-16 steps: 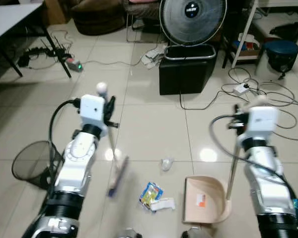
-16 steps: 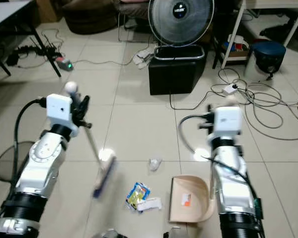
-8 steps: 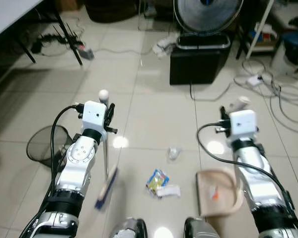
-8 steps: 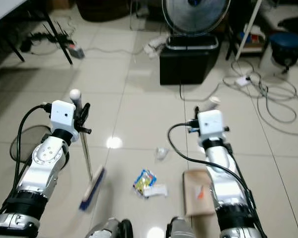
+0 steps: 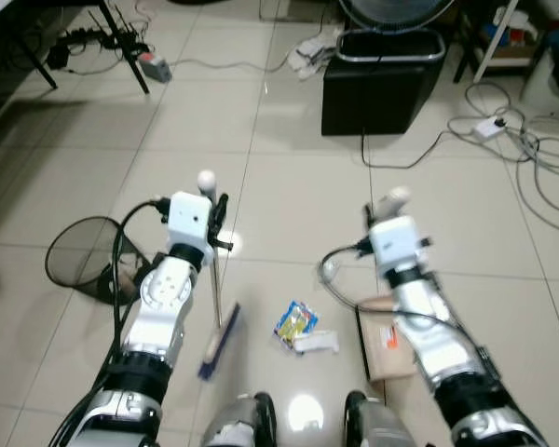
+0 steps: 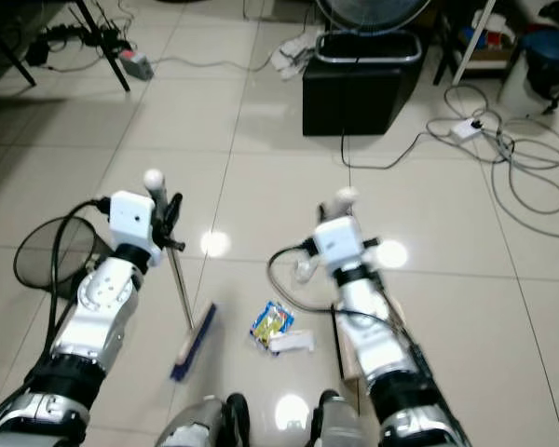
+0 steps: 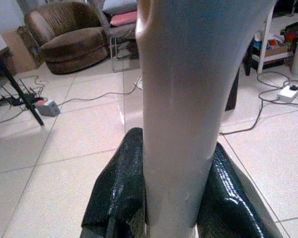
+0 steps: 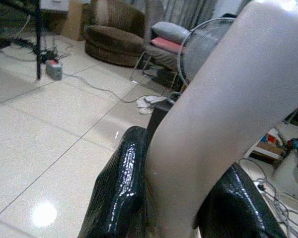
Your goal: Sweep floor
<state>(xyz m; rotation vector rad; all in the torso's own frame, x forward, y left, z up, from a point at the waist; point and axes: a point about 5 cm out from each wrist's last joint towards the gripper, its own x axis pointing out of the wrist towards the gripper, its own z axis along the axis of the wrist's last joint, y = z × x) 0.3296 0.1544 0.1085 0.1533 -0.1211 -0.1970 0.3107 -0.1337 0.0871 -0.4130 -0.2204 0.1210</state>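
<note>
My left gripper (image 5: 218, 222) is shut on the pale handle (image 7: 181, 99) of a broom, its black fingers (image 7: 120, 191) pressed to both sides. The blue broom head (image 5: 221, 340) rests on the tiles, left of the litter. My right gripper (image 5: 388, 207) is shut on the dustpan's upright handle (image 8: 213, 124). The beige dustpan (image 5: 384, 337) lies flat just right of the litter, partly under my right arm. The litter is a colourful wrapper (image 5: 296, 322), a white scrap (image 5: 319, 343) and a crumpled clear piece (image 6: 303, 270).
A black mesh bin (image 5: 77, 264) stands at my left on the tiled floor. Ahead are a black box (image 5: 382, 70) with a fan on it, loose cables (image 5: 531, 154) at the right and a power strip (image 5: 153, 66). My feet (image 5: 235, 426) show at the bottom.
The camera has tilted down and shifted. My right arm has swung left, bringing the dustpan closer to the litter. The broom head has edged right toward the wrapper.
</note>
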